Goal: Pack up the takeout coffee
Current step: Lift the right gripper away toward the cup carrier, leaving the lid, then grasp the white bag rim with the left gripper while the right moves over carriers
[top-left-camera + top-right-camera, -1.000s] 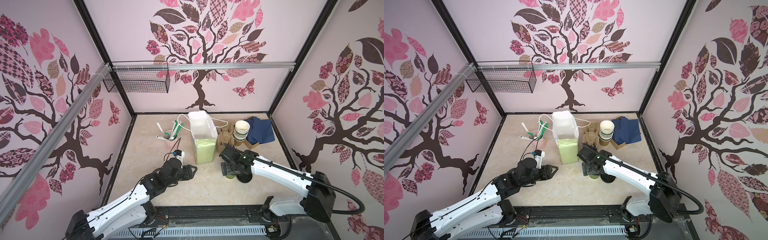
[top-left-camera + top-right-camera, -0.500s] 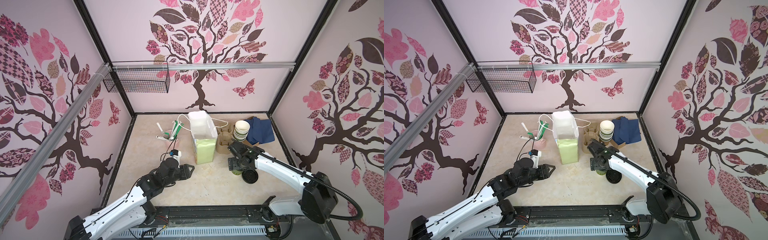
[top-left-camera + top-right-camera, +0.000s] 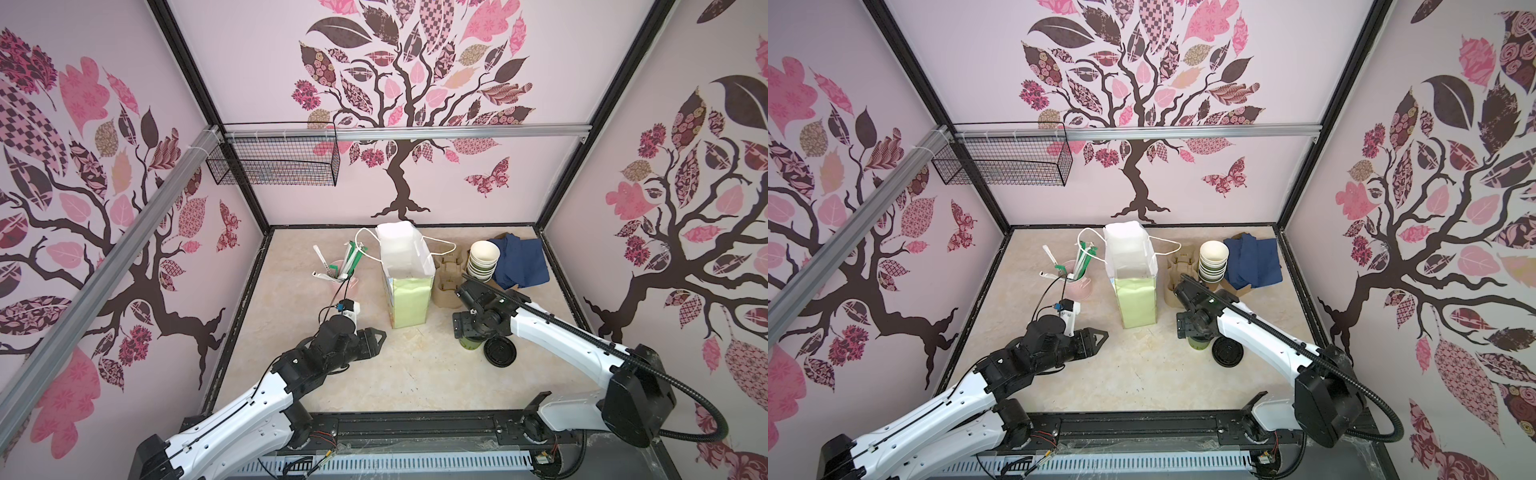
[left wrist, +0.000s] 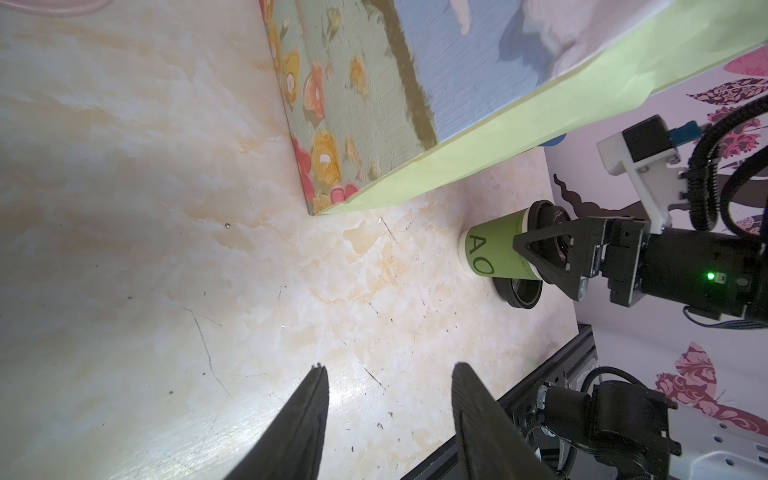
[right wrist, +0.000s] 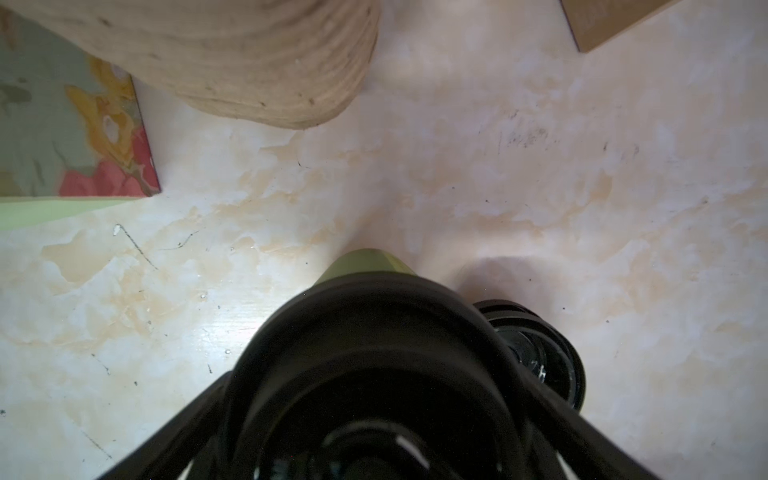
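The takeout coffee (image 3: 468, 343) (image 3: 1196, 343) (image 4: 494, 253) is a small green cup with a black lid. It stands on the table to the right of the tall paper bag (image 3: 409, 291) (image 3: 1136, 291). My right gripper (image 3: 469, 332) (image 4: 540, 249) (image 5: 374, 395) points down over the cup. It is open, with one jaw on either side of the lid. My left gripper (image 3: 376, 338) (image 3: 1098, 338) (image 4: 388, 370) hovers open and empty over bare table, in front and to the left of the bag.
A loose black lid (image 3: 500, 352) (image 5: 540, 357) lies just right of the cup. Behind it are a cardboard carrier (image 3: 446, 282), a stack of lidless cups (image 3: 482, 259) and a blue cloth (image 3: 521, 259). A pink cup of straws (image 3: 345, 270) stands left of the bag.
My right wrist shifted a little to the right over the cup in the first half second, then held still. My left gripper drifted slightly to the left, still open.
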Available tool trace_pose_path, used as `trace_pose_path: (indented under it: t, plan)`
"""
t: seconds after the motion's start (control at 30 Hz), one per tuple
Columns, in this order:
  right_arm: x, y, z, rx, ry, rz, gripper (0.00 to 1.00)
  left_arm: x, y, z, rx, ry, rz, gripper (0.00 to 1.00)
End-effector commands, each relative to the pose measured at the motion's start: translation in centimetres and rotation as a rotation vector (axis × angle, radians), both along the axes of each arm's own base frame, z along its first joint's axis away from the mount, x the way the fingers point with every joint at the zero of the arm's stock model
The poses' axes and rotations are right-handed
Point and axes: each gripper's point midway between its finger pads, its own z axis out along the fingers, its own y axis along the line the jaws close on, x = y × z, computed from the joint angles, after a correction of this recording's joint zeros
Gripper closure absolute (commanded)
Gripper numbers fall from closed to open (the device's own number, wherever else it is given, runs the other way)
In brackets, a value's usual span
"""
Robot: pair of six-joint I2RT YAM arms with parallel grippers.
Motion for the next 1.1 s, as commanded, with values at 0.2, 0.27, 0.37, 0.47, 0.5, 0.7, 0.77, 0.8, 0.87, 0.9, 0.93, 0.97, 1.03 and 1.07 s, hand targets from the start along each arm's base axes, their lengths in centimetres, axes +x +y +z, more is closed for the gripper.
trace_pose_path:
  t: [0.2, 0.27, 0.37, 0.47, 0.5, 0.7, 0.77, 0.8, 0.87, 0.9, 0.93, 0.97, 1.03, 1.07]
  plan:
    - [0.7, -0.3, 2.5, -0.011, -0.051, -0.005, 0.0, -0.2, 0.7, -0.8, 0.026, 0.005, -0.002, 0.48]
    - [0.8, -0.3, 2.8, -0.012, -0.058, -0.006, 0.0, -0.1, 0.8, -0.8, 0.027, 0.006, -0.001, 0.48]
    - [0.8, -0.2, 3.4, -0.002, -0.063, -0.002, 0.0, -0.2, 0.9, -0.8, 0.028, 0.007, 0.001, 0.49]
    - [0.9, -0.1, 3.8, 0.004, -0.068, 0.002, 0.0, -0.2, 1.0, -0.8, 0.032, 0.011, 0.002, 0.49]
    - [0.8, -0.1, 3.9, 0.005, -0.068, 0.002, 0.0, -0.2, 1.0, -0.8, 0.032, 0.01, 0.002, 0.48]
    - [1.1, 0.1, 6.2, 0.041, -0.113, -0.005, 0.0, 0.1, 1.3, 0.2, 0.025, -0.005, 0.017, 0.49]
    - [1.6, 0.4, 8.5, 0.075, -0.168, -0.007, 0.0, 0.5, 1.4, 1.5, 0.012, -0.026, 0.033, 0.48]
    - [1.9, 0.5, 9.8, 0.089, -0.198, -0.007, 0.0, 0.7, 1.6, 2.1, 0.006, -0.03, 0.046, 0.48]
    - [2.3, 0.4, 11.9, 0.099, -0.24, -0.021, 0.02, 1.2, 2.0, 3.6, -0.006, -0.033, 0.079, 0.47]
    - [2.6, 0.4, 12.8, 0.104, -0.257, -0.035, 0.04, 1.5, 2.2, 4.4, -0.008, -0.036, 0.094, 0.47]
    - [2.9, 0.5, 13.5, 0.115, -0.271, -0.044, 0.05, 1.7, 2.3, 5.2, -0.008, -0.043, 0.105, 0.47]
    - [3.2, 0.7, 14.3, 0.134, -0.288, -0.06, 0.07, 2.0, 2.5, 6.2, -0.009, -0.058, 0.117, 0.46]
    - [3.9, 1.2, 15.4, 0.169, -0.312, -0.088, 0.09, 2.7, 2.6, 8.1, -0.009, -0.088, 0.137, 0.44]
    - [4.3, 1.4, 15.7, 0.177, -0.32, -0.105, 0.1, 3.0, 2.6, 9.2, -0.009, -0.103, 0.145, 0.43]
